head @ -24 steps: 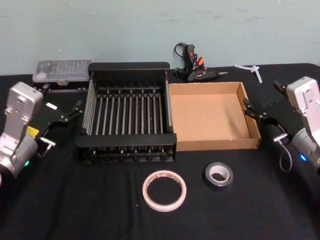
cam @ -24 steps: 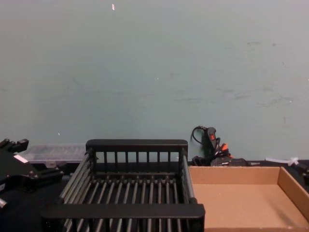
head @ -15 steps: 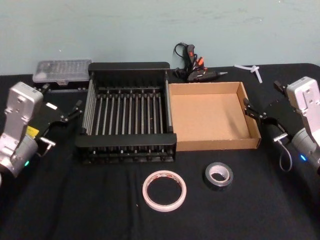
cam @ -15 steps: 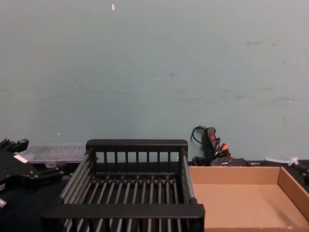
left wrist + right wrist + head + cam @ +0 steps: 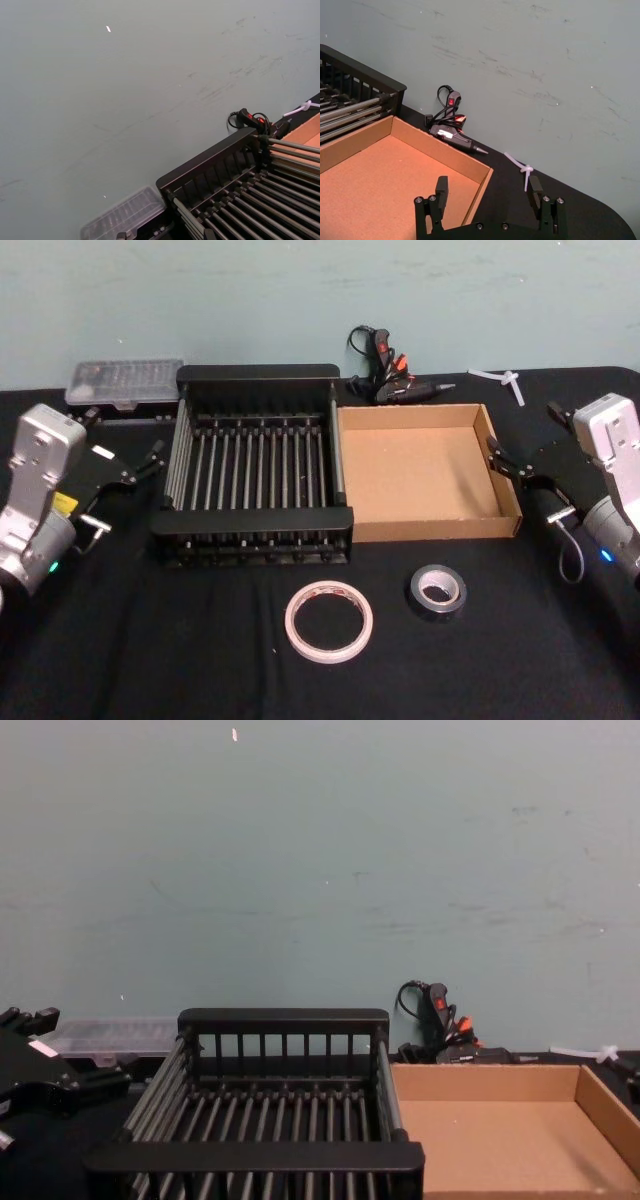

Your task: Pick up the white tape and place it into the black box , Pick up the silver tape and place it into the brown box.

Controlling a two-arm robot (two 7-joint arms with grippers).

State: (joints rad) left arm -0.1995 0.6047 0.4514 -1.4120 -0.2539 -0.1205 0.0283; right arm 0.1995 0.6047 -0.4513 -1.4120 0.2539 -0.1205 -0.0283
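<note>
The white tape (image 5: 328,621) lies flat on the black cloth near the table's front, in front of the black box (image 5: 258,372). To its right, the silver tape (image 5: 437,590) lies flat in front of the brown box (image 5: 430,530). The two boxes stand side by side, and nothing lies in either. My left gripper (image 5: 122,435) hovers open at the left of the black box, well behind the tapes. My right gripper (image 5: 488,189) is open by the brown box's right wall, its fingers (image 5: 441,188) holding nothing.
A black and orange glue gun (image 5: 385,372) with its cord lies behind the boxes by the teal wall. A clear plastic case (image 5: 125,383) sits at the back left, and a white zip tie (image 5: 505,380) at the back right.
</note>
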